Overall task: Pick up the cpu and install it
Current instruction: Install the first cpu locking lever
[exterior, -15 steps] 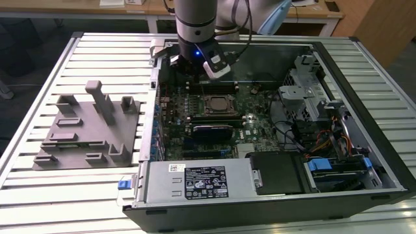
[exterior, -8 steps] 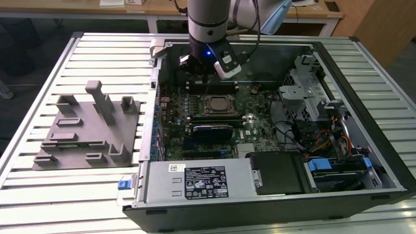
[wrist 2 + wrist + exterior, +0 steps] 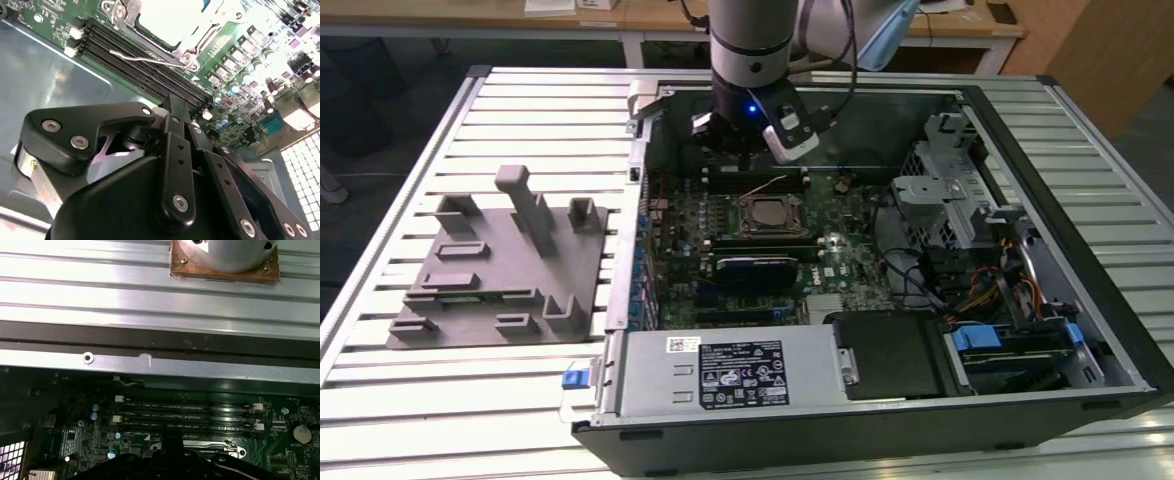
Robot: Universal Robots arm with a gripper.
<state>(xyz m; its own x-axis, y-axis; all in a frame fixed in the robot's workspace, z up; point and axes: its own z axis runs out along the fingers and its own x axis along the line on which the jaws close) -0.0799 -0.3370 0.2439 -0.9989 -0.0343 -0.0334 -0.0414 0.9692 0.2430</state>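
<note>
One container in play: an open black steel computer case [image 3: 1067, 330] lying flat on the ribbed aluminium worktop [image 3: 400, 400].

Contents as we read them in the exterior view:
- green motherboard [image 3: 854, 270], densely populated, covering most of the floor
- silver box-shaped power supply [image 3: 720, 375] with a printed label, along the near wall
- perforated sheet-metal drive cage [image 3: 947, 190] on the exterior view's right, with blue plastic latches [image 3: 981, 338] and a bundle of coloured cables [image 3: 974, 295] close by

In the middle of the board sits the square metal socket frame [image 3: 767, 213]. In the second wrist view a flat, bright square fills that frame. We take it as the cpu [image 3: 165, 20] lying in the socket, but glare washes the surface out, so we can't confirm it. A thin wire lever [image 3: 140, 57] runs along one side of the frame.

Next to the socket are four long, narrow black memory slots [image 3: 190, 415].

The gripper [image 3: 742, 148] hangs over those slots at the far side of the board, near the socket but apart from it. Its matte black linkage bars with shiny screw heads are seen from behind in the second wrist view. It is closed and grips nothing.

Outside the case, on the exterior view's left, a matte grey plastic fixture [image 3: 500, 265] sits on the worktop, with blocky upright posts and shallow rectangular pockets.
</note>
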